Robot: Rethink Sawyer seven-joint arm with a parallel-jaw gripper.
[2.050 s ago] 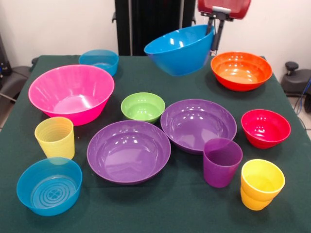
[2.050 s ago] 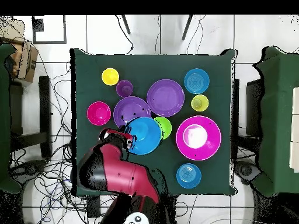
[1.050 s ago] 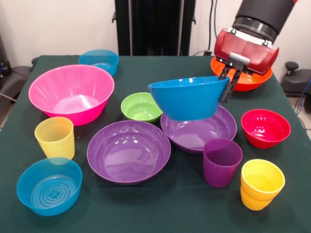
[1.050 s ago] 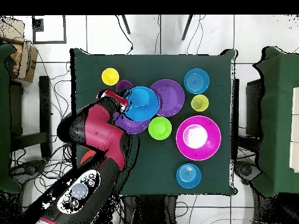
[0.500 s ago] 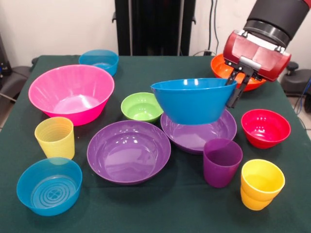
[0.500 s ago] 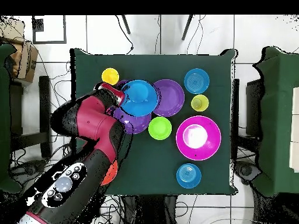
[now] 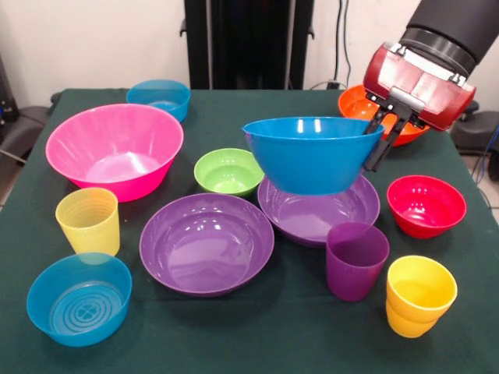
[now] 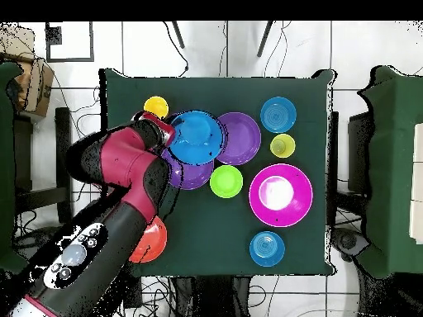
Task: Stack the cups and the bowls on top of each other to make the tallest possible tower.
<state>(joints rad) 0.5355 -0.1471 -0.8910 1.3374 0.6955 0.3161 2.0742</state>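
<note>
My gripper (image 7: pixel 374 146) is shut on the right rim of the blue bowl (image 7: pixel 310 153), holding it level in the air just above the right-hand purple bowl (image 7: pixel 320 212). From overhead, the blue bowl (image 8: pixel 197 136) covers part of both purple bowls (image 8: pixel 241 139), with the gripper (image 8: pixel 168 132) at its left edge. On the table stand the other purple bowl (image 7: pixel 207 243), green bowl (image 7: pixel 228 171), pink bowl (image 7: pixel 115 148), red bowl (image 7: pixel 426 205), orange bowl (image 7: pixel 355 101), two translucent blue bowls (image 7: pixel 79 298), a ribbed yellow cup (image 7: pixel 88 220), a purple cup (image 7: pixel 356 259) and a yellow-orange cup (image 7: pixel 419 294).
The second translucent blue bowl (image 7: pixel 159 97) sits at the back left of the green cloth-covered table (image 7: pixel 257 335). My arm (image 8: pixel 124 206) reaches across the table's left side in the overhead view, hiding the red bowl and purple cup there. The orange bowl (image 8: pixel 154 240) shows beside the arm.
The gripper carried the blue bowl from the back of the table down over the right-hand purple bowl. The bowl went from tilted to level; over the last half second it rose slightly.
</note>
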